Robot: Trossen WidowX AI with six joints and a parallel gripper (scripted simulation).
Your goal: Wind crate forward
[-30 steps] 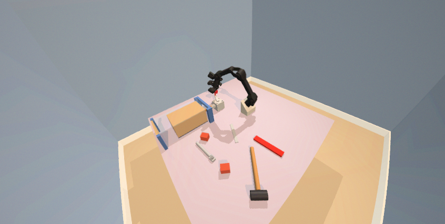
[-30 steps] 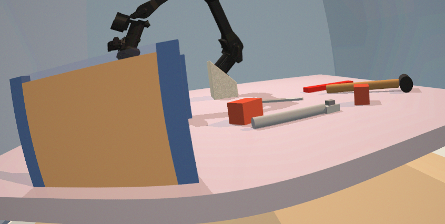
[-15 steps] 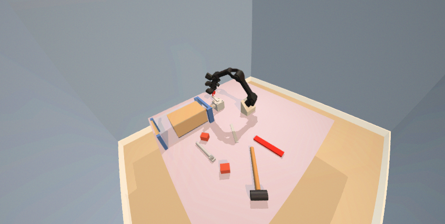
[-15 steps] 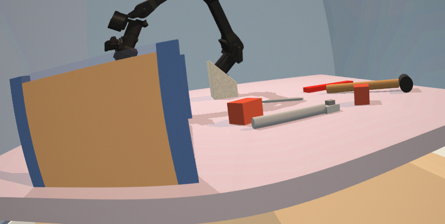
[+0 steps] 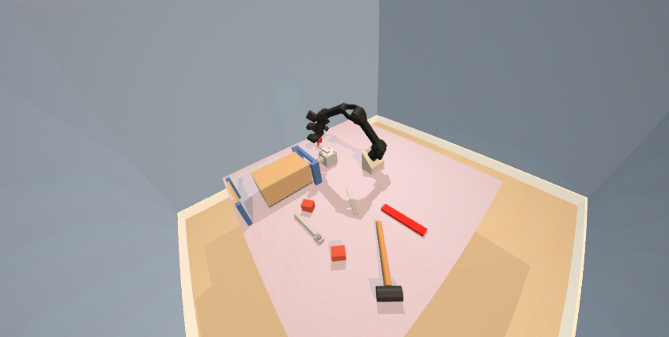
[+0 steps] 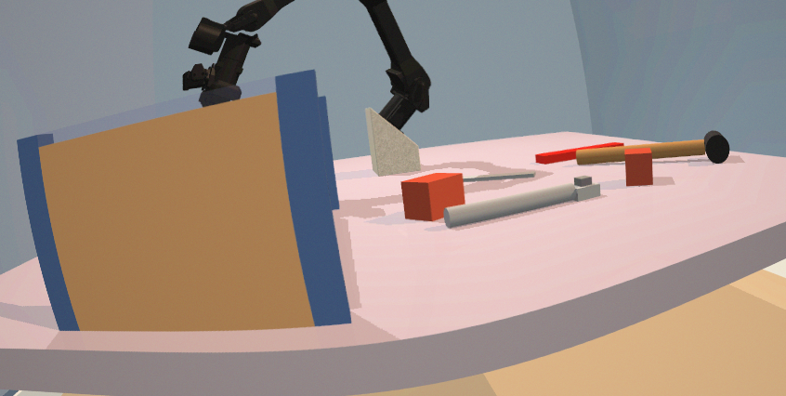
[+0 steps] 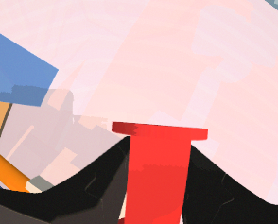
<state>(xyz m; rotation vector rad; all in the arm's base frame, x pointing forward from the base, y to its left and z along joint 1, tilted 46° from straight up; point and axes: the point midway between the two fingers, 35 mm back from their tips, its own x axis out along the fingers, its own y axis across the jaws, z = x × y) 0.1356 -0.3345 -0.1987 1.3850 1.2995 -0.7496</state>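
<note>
The tan crate sits flat inside the clear-panelled cubby, its front close to the blue steel frame at the mouth; whether they touch cannot be told. The pale winch stands just outside that frame, and an orange strap shows in the wrist view. The handle's grey arm lies over the winch top; its key is hidden. My gripper is shut on the handle's red knob, above the winch's far side. In the exterior view the rack hides the fingertips and winch.
Two red blocks, a grey bar with a square stub, a thin grey strip, a red bar and a mallet lie on the bench. The arm's base wedge stands right of the winch.
</note>
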